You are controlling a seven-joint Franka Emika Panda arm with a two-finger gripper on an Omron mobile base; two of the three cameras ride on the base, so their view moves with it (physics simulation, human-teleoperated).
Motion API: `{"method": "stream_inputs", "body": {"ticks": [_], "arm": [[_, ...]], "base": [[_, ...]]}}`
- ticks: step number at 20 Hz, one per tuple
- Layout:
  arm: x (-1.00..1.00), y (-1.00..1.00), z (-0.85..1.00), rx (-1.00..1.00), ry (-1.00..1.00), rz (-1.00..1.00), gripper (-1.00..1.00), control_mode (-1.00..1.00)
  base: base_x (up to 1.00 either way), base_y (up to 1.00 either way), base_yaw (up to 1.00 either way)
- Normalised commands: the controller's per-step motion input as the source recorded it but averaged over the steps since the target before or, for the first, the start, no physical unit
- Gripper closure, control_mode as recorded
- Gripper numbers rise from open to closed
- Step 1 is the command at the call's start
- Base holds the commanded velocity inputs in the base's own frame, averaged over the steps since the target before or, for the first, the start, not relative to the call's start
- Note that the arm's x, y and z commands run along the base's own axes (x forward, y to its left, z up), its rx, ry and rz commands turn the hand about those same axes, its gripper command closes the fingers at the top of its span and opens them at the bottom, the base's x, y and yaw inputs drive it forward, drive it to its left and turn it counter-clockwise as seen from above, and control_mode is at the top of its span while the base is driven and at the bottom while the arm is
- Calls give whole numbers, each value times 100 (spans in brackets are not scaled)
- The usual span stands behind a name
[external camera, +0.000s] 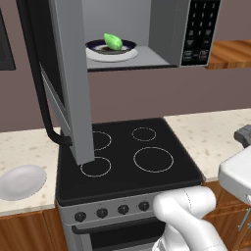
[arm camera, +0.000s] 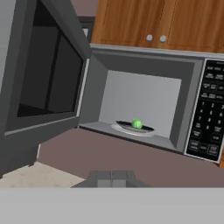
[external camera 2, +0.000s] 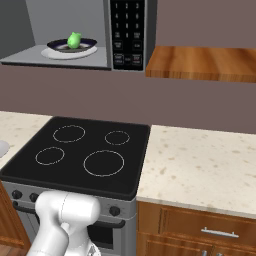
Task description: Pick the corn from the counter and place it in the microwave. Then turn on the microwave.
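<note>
The microwave (external camera: 162,34) hung above the black stovetop (external camera: 128,157), its door (external camera: 68,73) swung wide open toward nine o'clock. Inside, on a dark plate (external camera: 111,48), lay the green corn (external camera: 113,41), so the placing looked done. Closing the door and pressing the keypad (external camera: 201,30) at three o'clock seemed left. The gripper (arm camera: 112,176) sat low at six o'clock, fingers pressed together, empty.

corn (external camera: 113,41): bright green, lying on dark plate (external camera: 111,47) inside microwave | microwave (external camera: 162,34): grey, door (external camera: 68,78) swung open | tabletop (external camera 2: 200,165): beige speckled
</note>
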Motion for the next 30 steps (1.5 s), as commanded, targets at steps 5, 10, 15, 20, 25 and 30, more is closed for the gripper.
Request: {"method": "stream_inputs", "body": {"ticks": [5, 10, 15, 20, 25, 30], "arm": [[-23, 4, 0, 0, -9, 1, 100, -100], [-19, 5, 0, 0, -8, 1, 100, -100], [-13, 13, 10, 0, -3, 1, 100, -100], [-3, 18, 7, 0, -2, 0, 100, -100], [-1, 21, 1, 0, -3, 0, 100, -100], [0, 22, 0, 0, -4, 0, 100, -100]], "base": [[0, 0, 0], [0, 0, 0], [0, 0, 0], [0, 0, 0], [0, 0, 0], [0, 0, 0]]}}
